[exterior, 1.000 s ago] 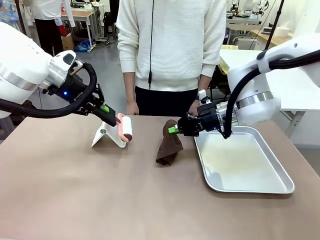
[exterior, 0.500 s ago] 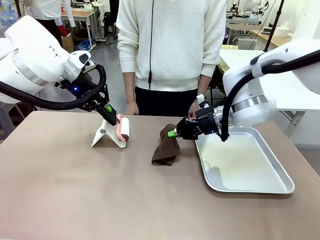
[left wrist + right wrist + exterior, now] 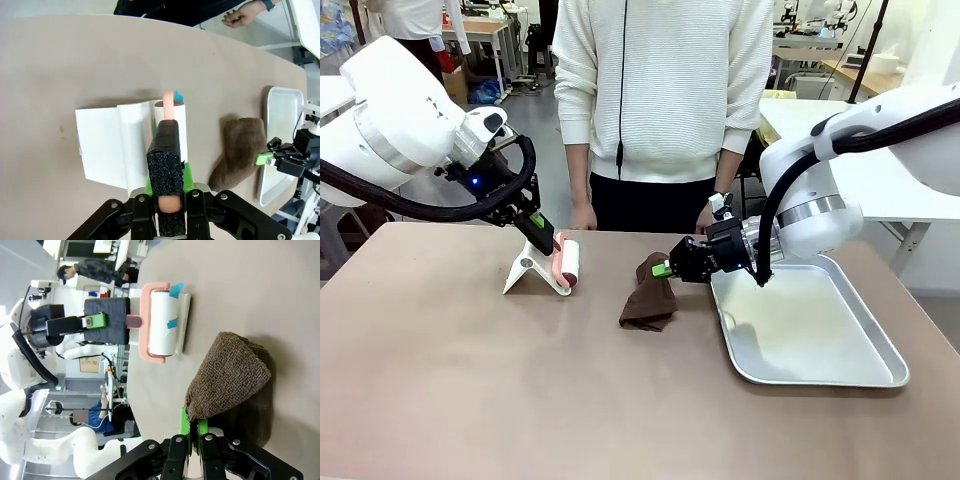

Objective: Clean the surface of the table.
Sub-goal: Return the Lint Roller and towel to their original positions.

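On the table [image 3: 470, 380], left tool [image 3: 546, 243] grips a lint roller [image 3: 567, 262], right tool [image 3: 663, 270] pinches a brown cloth [image 3: 648, 300] beside a tray [image 3: 820, 340].

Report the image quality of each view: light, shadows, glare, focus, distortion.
Front view: even overhead light, sharp, with soft glare on the metal tray and a faint shadow under the brown cloth. Left wrist view: wide-angle bending curves the table edge; the foam-wrapped roller handle up close looks slightly soft. Right wrist view: rolled sideways, the cloth casts a dark shadow.
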You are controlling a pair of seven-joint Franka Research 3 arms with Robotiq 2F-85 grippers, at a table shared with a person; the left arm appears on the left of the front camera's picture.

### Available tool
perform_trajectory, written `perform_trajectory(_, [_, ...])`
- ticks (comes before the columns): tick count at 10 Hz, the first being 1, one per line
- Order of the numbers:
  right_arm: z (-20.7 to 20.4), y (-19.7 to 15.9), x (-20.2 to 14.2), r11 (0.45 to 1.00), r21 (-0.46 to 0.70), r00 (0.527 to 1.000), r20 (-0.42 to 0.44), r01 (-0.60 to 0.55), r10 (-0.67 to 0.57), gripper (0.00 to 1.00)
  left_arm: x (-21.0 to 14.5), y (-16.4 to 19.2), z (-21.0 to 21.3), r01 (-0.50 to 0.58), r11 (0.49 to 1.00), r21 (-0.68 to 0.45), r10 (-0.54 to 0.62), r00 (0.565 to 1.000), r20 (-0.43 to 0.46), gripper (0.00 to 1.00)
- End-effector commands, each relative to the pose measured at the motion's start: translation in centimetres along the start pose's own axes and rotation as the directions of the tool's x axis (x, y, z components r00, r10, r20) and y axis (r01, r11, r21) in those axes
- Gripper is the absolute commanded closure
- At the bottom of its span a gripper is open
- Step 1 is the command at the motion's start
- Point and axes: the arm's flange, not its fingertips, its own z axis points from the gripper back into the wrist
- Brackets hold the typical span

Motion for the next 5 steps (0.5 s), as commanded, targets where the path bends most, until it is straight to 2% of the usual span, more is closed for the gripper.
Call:
perform_trajectory(1, [0.04, 0.14, 0.67, 1.000, 0.016, 1.000, -0.001, 0.022, -0.022, 0.94, 0.49, 0.39, -0.05, -0.012, 1.000, 0.006, 0.012, 1.000, -0.014, 0.78])
perform_trajectory(5, [-0.17, -0.14, 0.90, 0.999, 0.014, 0.999, -0.009, 0.031, -0.031, 0.94, 0.53, 0.83, -0.61, -0.057, 0.998, 0.031, 0.058, 0.998, -0.018, 0.78])
